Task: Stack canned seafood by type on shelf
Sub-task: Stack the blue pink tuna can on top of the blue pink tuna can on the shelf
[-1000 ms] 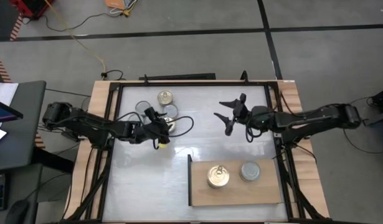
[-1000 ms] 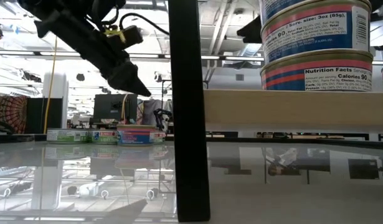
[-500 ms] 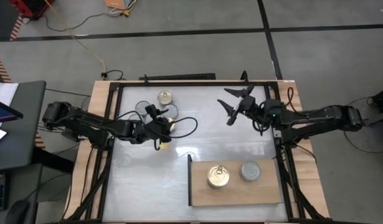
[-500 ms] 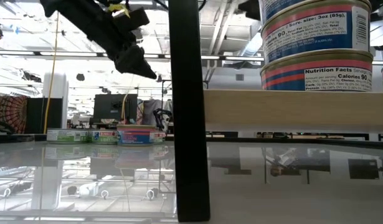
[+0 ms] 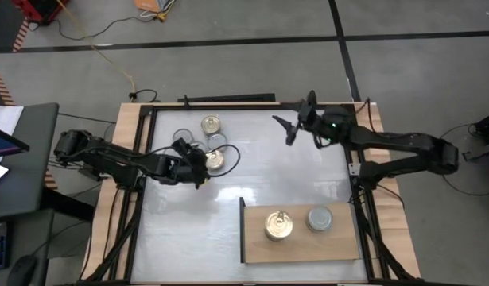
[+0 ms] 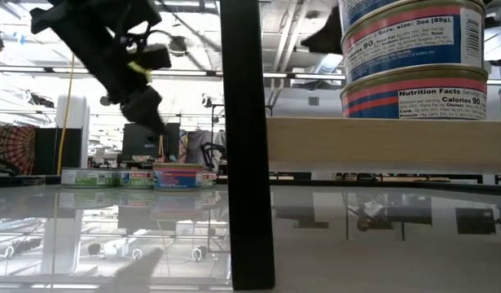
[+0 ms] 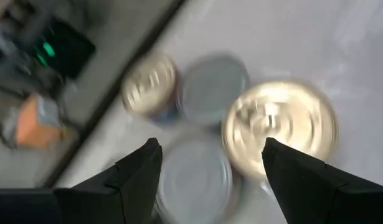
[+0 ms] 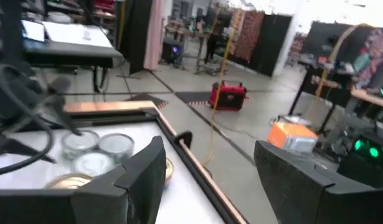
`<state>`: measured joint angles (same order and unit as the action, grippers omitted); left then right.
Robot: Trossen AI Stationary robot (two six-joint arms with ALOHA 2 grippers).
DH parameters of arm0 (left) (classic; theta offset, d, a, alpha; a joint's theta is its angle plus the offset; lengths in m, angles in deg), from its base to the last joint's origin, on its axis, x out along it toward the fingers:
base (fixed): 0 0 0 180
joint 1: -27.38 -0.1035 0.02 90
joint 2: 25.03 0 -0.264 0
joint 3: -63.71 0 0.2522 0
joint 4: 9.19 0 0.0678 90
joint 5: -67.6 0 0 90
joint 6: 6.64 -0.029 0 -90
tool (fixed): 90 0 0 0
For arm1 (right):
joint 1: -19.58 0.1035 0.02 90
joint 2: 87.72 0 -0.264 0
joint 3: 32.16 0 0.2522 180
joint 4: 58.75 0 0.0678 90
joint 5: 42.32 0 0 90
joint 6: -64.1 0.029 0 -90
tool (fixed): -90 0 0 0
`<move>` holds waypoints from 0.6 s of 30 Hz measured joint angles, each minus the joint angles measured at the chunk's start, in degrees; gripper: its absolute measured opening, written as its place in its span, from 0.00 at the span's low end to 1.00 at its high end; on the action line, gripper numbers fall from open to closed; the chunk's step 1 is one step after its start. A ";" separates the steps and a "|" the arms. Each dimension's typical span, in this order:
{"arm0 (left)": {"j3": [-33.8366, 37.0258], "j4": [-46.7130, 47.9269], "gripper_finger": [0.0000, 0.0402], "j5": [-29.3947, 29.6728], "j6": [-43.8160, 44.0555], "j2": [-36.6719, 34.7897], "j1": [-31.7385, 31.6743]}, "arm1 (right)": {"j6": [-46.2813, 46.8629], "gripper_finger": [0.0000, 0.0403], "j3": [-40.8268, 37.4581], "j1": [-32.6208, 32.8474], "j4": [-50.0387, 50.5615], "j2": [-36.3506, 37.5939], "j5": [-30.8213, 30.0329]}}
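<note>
The left tool (image 5: 203,161) hangs over the cluster of loose tins (image 5: 204,141) at the far left of the table (image 5: 292,183), its fingers spread with nothing between them. In the left wrist view the gap frames a silver-lidded tin (image 7: 194,177), with a gold pull-tab tin (image 7: 279,127) just beside it and another silver one (image 7: 215,87) and a gold one (image 7: 150,85) beyond. The right tool (image 5: 290,129) is raised near the table's far edge, well apart from the cans, fingers also spread and empty.

On the shelf (image 5: 301,246), at the near right, a gold-lidded stack (image 5: 278,226) stands beside a silver-lidded stack (image 5: 319,218); the low view shows several labelled tins (image 6: 413,57) piled there.

The step in hand looks like picking the next tin from the cluster. The tins sit touching or nearly so, which makes this awkward: the fingers should straddle one tin only, coming straight down so that neither fingertip lands on a neighbour's rim. Taking an outer tin, approached from its free side, leaves room for both fingers. Grip low on the wall, not the lid edge, since these flat cans give little height to pinch. Note the lid colour before lifting, as it decides which stack receives the tin.
</note>
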<state>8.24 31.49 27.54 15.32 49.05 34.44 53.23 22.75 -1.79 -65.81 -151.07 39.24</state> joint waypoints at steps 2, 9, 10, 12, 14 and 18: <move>0.00 4.30 0.66 -3.05 3.96 0.04 -0.46 | 0.98 0.67 0.00 -2.27 -1.81 -1.87 0.70; 0.07 13.27 0.66 -11.36 3.77 0.04 -1.15 | 2.01 0.67 0.02 -4.53 -7.93 -5.34 1.10; 0.07 12.11 0.66 -12.31 0.83 0.04 -1.00 | 1.97 0.67 0.02 -4.48 -8.75 -5.33 1.32; 0.07 8.60 0.66 -13.09 -6.79 0.05 -0.75 | 1.86 0.67 0.05 -4.46 -9.92 -5.30 2.88; 0.05 4.21 0.66 -12.97 -14.36 0.94 -0.68 | 1.83 0.67 0.07 -4.50 -9.91 -4.92 4.47; 0.04 -4.03 0.66 -13.72 -28.30 4.10 -1.26 | 1.42 0.67 0.07 -4.50 -10.37 -4.41 5.40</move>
<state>8.28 27.46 13.82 -12.98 53.15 33.17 54.65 22.81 -6.29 -76.18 -155.48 44.64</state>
